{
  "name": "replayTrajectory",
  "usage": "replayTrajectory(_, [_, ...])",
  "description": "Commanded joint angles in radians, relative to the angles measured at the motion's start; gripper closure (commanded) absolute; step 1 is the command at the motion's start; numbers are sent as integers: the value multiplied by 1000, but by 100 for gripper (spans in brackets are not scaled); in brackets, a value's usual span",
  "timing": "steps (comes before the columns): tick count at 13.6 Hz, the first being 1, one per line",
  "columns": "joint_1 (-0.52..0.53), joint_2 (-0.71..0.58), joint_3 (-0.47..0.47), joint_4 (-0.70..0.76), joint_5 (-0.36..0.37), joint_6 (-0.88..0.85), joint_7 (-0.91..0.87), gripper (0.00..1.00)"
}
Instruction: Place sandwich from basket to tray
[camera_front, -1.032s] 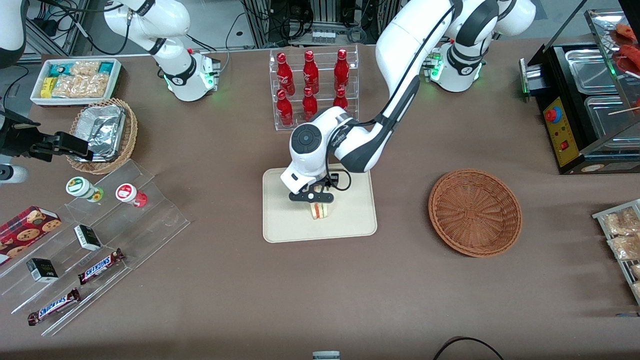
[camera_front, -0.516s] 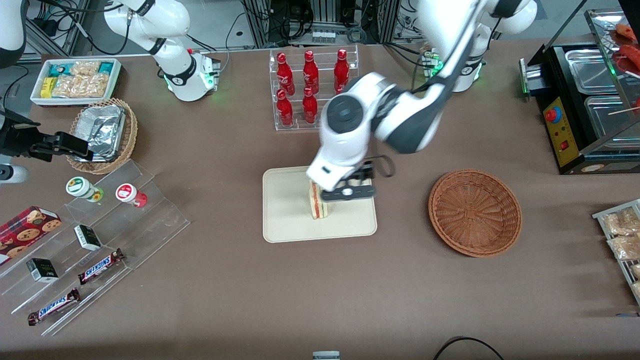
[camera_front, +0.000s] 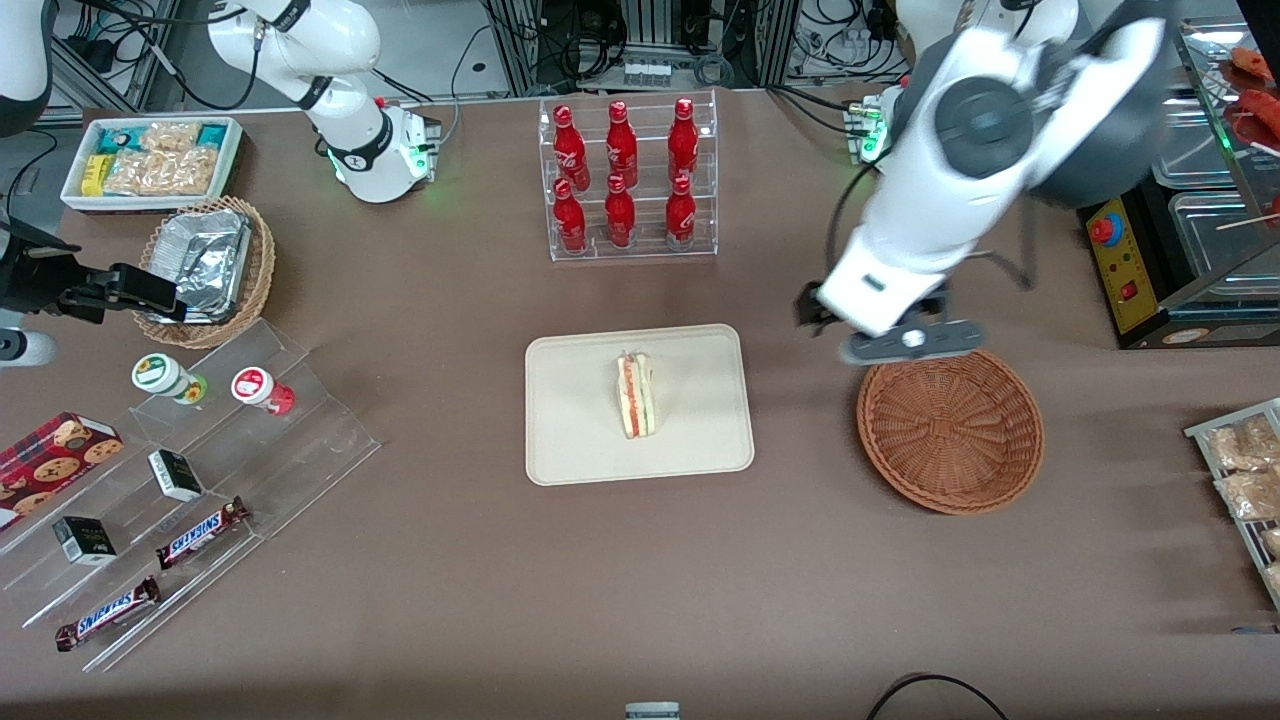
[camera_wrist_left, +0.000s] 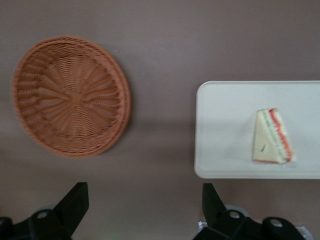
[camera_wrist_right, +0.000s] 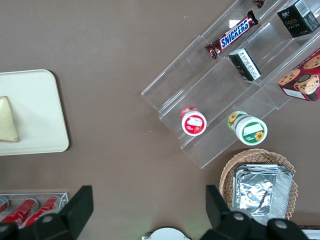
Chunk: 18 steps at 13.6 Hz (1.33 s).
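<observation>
Cream-beige, the tray (camera_front: 570, 420) carries the sandwich (camera_front: 636, 395) near its middle, the wedge lying with its red and green filling edge showing; our wrist view shows the same sandwich (camera_wrist_left: 271, 136) resting on the tray (camera_wrist_left: 225, 130), touching nothing else. We see the gripper (camera_front: 905, 342) raised above the table at the edge of the basket (camera_front: 950, 425) farther from the front camera, well apart from the tray and toward the working arm's end of the table. Its fingers (camera_wrist_left: 74, 202) are spread wide with nothing between them. We find the reddish-brown wicker basket (camera_wrist_left: 70, 95) with nothing inside it, beside the tray with bare brown table (camera_front: 640, 580) between them. A rack of red bottles (camera_front: 625, 180) stands farther from the front camera than the tray.
</observation>
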Motion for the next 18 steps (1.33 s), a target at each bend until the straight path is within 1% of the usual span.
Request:
replayTrajectory(1, [109,-85,-12,-45,2,-60,147,0])
replayTrajectory(3, [196,-113,-12,-46,8,-89,277,0])
replayTrajectory(6, [298,-142,-9,-40,13,-137,409,0])
replayTrajectory(8, [333,-141,-9,-37,13,-140,426,0])
replayTrajectory(10, [347,-124,-5,-8,11,-143,428,0])
replayTrajectory(14, [352,-108,-3,-2,11,-99,434,0])
replayTrajectory(15, [348,-107,-2,-3,17,-97,439,0])
replayTrajectory(17, [339,-102,-2,-2,59,-98,440,0])
replayTrajectory(18, [339,-104,-2,-2,57,-105,448,0])
